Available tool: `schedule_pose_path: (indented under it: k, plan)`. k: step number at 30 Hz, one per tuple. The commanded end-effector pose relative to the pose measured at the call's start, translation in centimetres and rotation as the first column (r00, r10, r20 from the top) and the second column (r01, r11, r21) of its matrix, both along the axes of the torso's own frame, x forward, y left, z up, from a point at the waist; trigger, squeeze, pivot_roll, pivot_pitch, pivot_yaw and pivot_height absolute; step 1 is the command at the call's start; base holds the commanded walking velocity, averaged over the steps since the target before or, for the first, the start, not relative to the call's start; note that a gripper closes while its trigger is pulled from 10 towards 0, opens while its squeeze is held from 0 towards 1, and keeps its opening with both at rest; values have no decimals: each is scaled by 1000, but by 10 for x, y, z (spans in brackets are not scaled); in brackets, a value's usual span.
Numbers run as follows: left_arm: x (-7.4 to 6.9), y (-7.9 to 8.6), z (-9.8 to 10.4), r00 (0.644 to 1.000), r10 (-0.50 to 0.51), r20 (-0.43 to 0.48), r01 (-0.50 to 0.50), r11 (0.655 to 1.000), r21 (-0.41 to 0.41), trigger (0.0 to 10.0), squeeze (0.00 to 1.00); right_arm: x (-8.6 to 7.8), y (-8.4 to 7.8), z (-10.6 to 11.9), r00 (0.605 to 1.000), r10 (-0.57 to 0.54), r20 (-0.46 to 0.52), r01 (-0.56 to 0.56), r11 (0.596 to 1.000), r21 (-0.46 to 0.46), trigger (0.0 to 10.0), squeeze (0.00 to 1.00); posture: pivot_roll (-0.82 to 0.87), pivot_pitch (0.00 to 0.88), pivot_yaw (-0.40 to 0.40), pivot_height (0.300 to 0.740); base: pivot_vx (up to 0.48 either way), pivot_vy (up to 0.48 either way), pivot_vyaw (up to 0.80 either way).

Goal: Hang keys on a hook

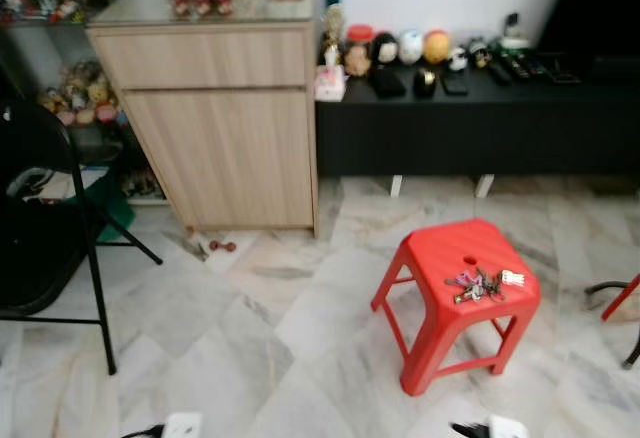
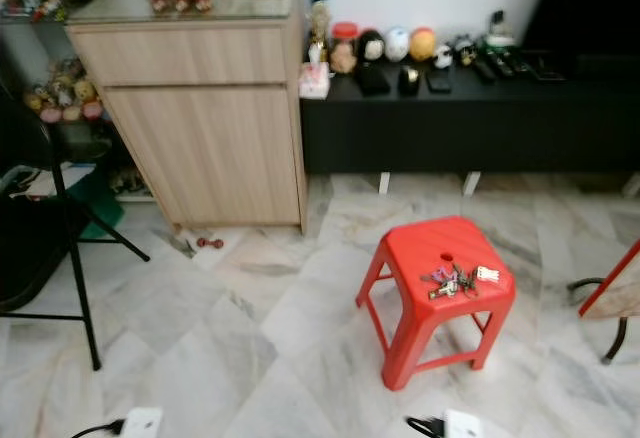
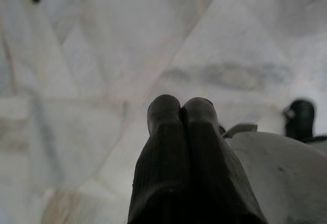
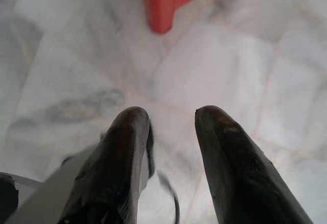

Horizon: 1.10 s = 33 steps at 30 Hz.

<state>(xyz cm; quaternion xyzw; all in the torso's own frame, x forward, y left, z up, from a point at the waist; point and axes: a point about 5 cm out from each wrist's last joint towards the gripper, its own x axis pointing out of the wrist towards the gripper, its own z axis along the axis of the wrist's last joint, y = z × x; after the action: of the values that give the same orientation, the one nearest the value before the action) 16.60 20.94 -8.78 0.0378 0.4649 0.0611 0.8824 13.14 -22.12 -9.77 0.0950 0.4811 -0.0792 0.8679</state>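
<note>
Keys (image 1: 482, 284) in a bunch, lying on top of red stool (image 1: 440, 258), toward its right edge, just beside a small hole in the seat. White tag at the right end of the bunch, near the stool's right corner. Stool standing on marble floor (image 1: 280, 358), well apart from wooden cabinet (image 1: 225, 128) at the back left. Low black bench (image 1: 470, 128) just right of the cabinet, against white wall, carrying a row of small figures and dark gadgets along its top. Black folding chair (image 1: 50, 218) at far left. Small red item on the floor near the cabinet's bottom edge, too small to tell.

Left gripper (image 3: 181, 112) hanging over bare floor, its fingers (image 3: 163, 132) pressed together, touching along their length, holding nothing. Right gripper (image 4: 171, 119) hanging over floor too, fingers (image 4: 225, 147) parted with a clear gap between them, nothing held. One stool leg seen ahead of the right gripper, apart from it.

Two white parts of the robot at the bottom edge of the head views, each with a black cable.
</note>
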Motion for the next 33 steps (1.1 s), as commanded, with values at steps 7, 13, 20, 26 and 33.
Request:
schedule_pose_path:
  k: [7, 13, 20, 26, 33]
  plan:
    - [-9, -7, -5, 998, 56, -25, -57, 998, -41, 10000, 0, 2, -7, 2, 1000, -11, 13, 11, 1000, -15, 10000, 0, 161, 0, -75, 740, 0, 0, -346]
    - [-26, -7, -11, 992, 111, -57, -114, 992, -55, 10000, 0, -12, -9, -1, 1000, -20, -8, 20, 1000, -15, 10000, 0, 167, 0, -66, 740, 0, 0, 0]
    - [-33, -7, -13, 994, 93, -55, -95, 994, -46, 10000, 0, -20, -11, -3, 1000, -6, -16, 6, 1000, -15, 10000, 0, 170, 0, -58, 740, 0, 0, 0]
    - [-40, -11, -15, 991, 126, -45, -128, 990, -59, 10000, 0, -27, -16, -3, 998, 53, -38, -54, 998, -37, 10000, 0, 179, 0, -89, 740, 86, 0, 0]
    - [-43, -12, -16, 992, 115, -53, -118, 992, -55, 10000, 0, -29, -18, -2, 998, 50, -22, -51, 998, -42, 10000, 0, 165, 0, -86, 740, 307, 0, 677]
